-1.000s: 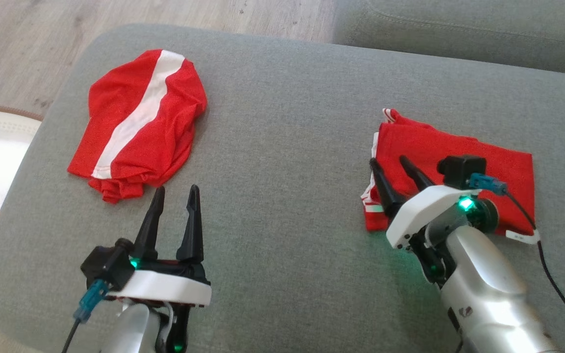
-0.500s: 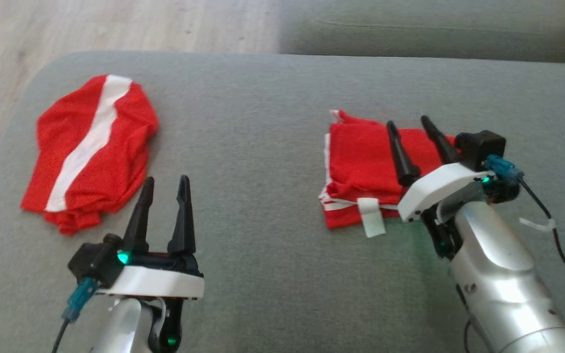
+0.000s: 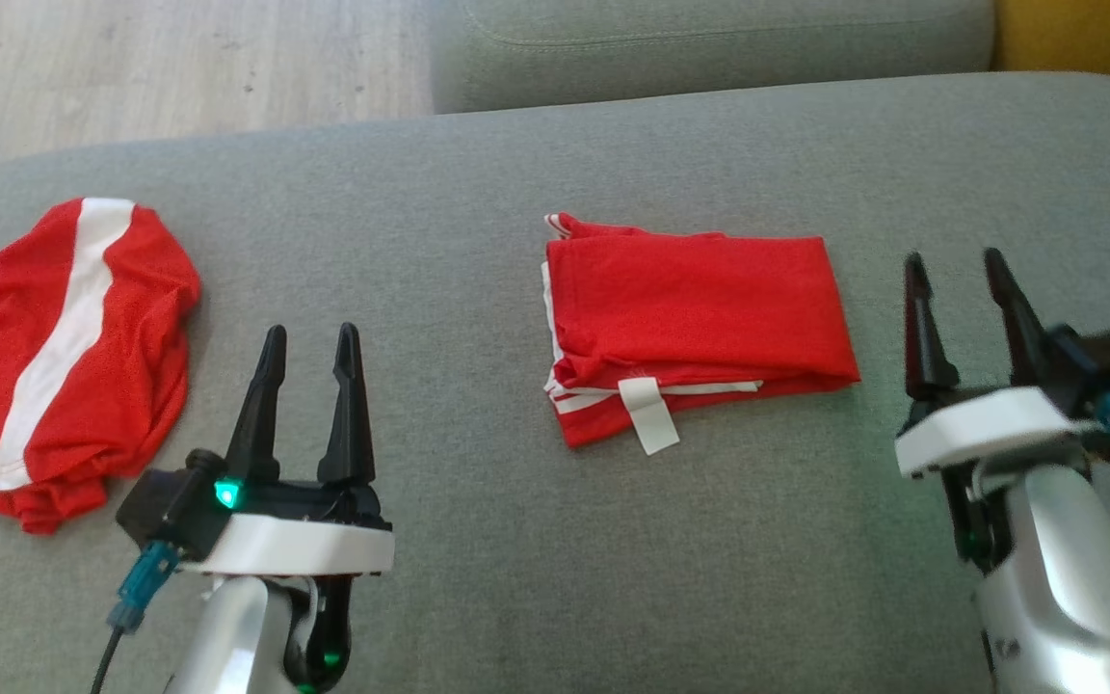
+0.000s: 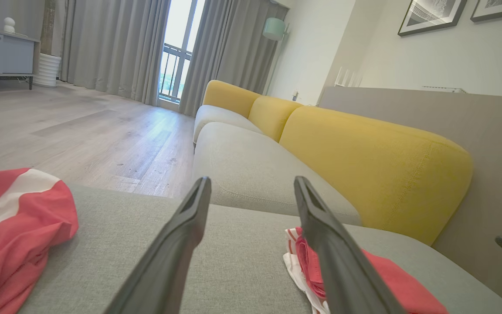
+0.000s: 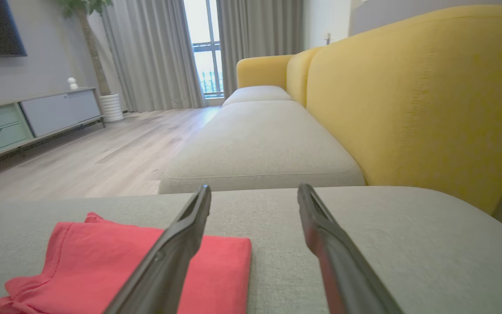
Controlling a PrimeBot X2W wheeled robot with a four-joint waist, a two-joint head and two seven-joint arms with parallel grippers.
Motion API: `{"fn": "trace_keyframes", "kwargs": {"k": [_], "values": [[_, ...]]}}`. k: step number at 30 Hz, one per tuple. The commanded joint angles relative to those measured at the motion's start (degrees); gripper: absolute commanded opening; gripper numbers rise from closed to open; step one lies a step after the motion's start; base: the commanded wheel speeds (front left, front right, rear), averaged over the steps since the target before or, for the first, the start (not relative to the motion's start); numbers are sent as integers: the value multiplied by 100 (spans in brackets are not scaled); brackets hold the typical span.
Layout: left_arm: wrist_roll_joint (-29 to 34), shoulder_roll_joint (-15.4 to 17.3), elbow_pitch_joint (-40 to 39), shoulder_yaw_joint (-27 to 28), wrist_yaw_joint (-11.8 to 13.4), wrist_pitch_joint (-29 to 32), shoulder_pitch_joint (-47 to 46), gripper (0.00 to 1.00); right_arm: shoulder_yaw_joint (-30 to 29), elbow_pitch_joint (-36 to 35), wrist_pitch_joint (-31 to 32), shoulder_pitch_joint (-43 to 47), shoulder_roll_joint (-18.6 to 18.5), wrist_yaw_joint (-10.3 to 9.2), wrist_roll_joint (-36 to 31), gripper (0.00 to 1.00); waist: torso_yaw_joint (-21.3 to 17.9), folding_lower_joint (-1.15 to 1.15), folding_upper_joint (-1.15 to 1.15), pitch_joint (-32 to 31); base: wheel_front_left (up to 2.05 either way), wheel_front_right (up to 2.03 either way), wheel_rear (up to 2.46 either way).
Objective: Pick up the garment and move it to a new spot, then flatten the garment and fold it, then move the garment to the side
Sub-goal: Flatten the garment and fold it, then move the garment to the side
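Observation:
A folded red garment [image 3: 700, 313] with white trim and a white label lies flat on the grey sofa cushion [image 3: 478, 241], near the middle of the head view. It also appears in the left wrist view [image 4: 390, 279] and the right wrist view [image 5: 116, 266]. My right gripper [image 3: 958, 262] hovers open just right of it, holding nothing; its fingers [image 5: 177, 244] stand wide apart. My left gripper [image 3: 309, 337] is open and empty at the lower left, between the folded garment and a second, rumpled red garment [image 3: 64, 347] with a white stripe.
The rumpled red garment [image 4: 11, 226] lies at the cushion's left edge. Wooden floor [image 3: 179, 58] lies beyond the cushion's far left. Another grey seat cushion [image 3: 709, 39] adjoins at the back. A yellow backrest [image 5: 416, 96] rises on the right side.
My right gripper drew back from the folded garment to its right. The head camera swung right, shifting the whole picture leftward. The left gripper moved away from the rumpled garment.

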Motion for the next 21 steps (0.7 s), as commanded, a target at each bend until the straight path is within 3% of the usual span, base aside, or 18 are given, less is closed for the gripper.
{"fn": "trace_keyframes", "kwargs": {"k": [1, 9, 21], "values": [[99, 33, -230, 245, 21, -30, -159, 100, -12, -462, -65, 73, 128, -4, -45, 100, -53, 0, 0, 10, 0, 0, 0], [168, 33, -180, 338, 13, -30, 17, 100, -209, -1138, -77, 739, 261, -4, -28, 100, -123, 0, 0, 21, 0, 0, 0], [194, 33, -193, 316, 2, -30, 29, 100, -180, -1266, -78, 843, 270, -4, 128, 100, -57, 0, 0, 39, 0, 0, 0]]}}
